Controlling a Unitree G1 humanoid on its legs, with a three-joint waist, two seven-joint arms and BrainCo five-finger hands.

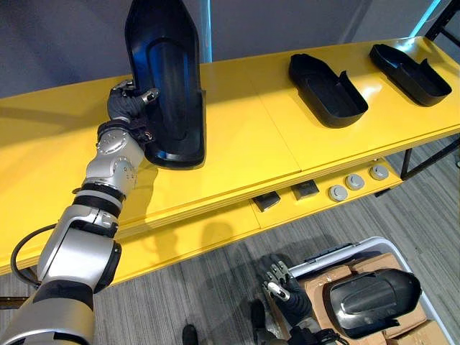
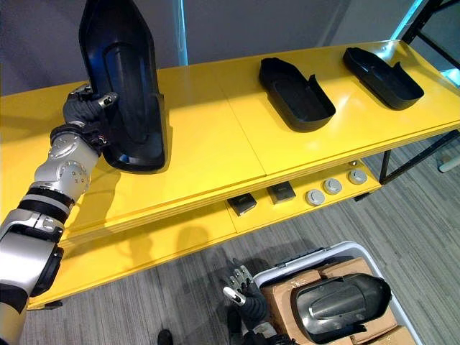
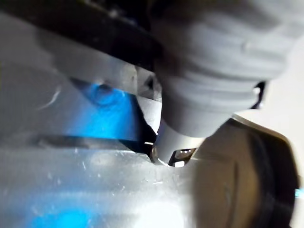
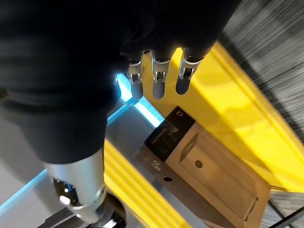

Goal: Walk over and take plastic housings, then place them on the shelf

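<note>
While in the left hand, housing on end, long axis vertical

No text, number or sign legible in any view; pale marks on the dark end of the brown box in the right wrist view, too small and blurred to make out; upright housing on the yellow shelf shows plain black moulded plastic, nothing readable on it.
</note>
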